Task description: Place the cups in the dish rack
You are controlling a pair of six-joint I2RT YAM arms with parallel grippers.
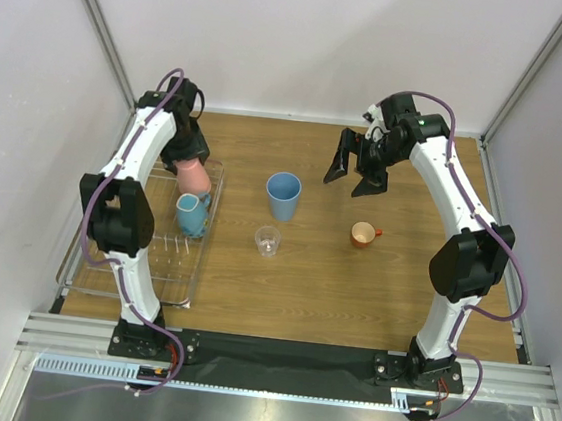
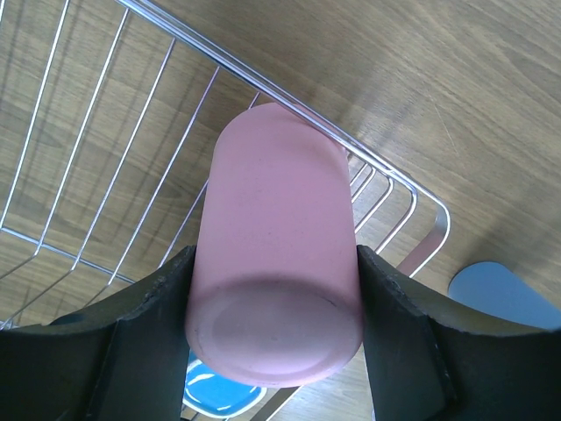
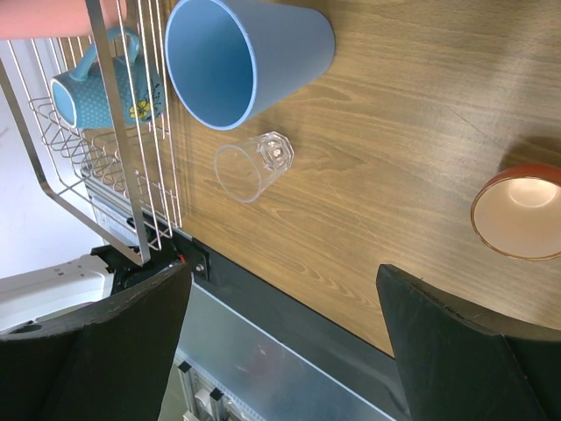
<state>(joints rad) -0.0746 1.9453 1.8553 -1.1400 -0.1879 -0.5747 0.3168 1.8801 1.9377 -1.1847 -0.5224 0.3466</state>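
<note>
My left gripper (image 1: 193,166) is shut on the pink tumbler (image 2: 276,237), held bottom-up toward the wrist camera over the far end of the wire dish rack (image 1: 103,277). A blue-grey mug (image 1: 192,213) sits in the rack just in front of it. On the table stand the light-blue tumbler (image 1: 283,196), the tiny clear glass (image 1: 268,240) and the small orange mug (image 1: 363,235). My right gripper (image 1: 355,175) hangs open above the table behind the orange mug, with nothing between its fingers. The right wrist view shows the light-blue tumbler (image 3: 241,57), the clear glass (image 3: 252,165) and the orange mug (image 3: 521,212).
White walls with metal posts close in the table on three sides. The rack (image 2: 105,175) lies along the left wall. A black strip and metal rail (image 1: 286,357) run along the near edge by the arm bases.
</note>
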